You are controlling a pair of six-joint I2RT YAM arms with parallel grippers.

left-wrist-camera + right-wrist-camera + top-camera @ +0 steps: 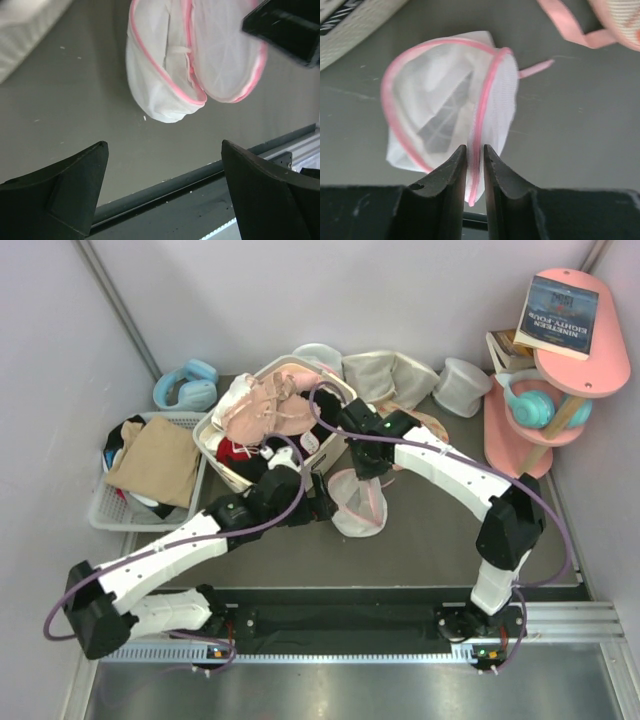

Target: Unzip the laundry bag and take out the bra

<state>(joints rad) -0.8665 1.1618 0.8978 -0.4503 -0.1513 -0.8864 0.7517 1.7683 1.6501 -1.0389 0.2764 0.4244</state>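
Note:
The laundry bag (360,505) is a white mesh pouch with a pink rim, held up off the grey table by my right gripper. Its zip gapes open in the left wrist view (170,75), and it looks empty. My right gripper (475,150) is shut on the pouch's pink rim (479,125) and shows from above (350,478). My left gripper (164,146) is open and empty, just left of the pouch (325,502), not touching it. A pale pink bra (268,405) with thin straps lies on top of the cream basket.
The cream laundry basket (228,468) stands just behind my left gripper. A white crate (108,510) with clothes is at the left, with blue headphones (185,385) behind it. White pouches (462,385) and a pink shelf (570,370) are at the back right. A pink strap (570,27) lies beside the pouch.

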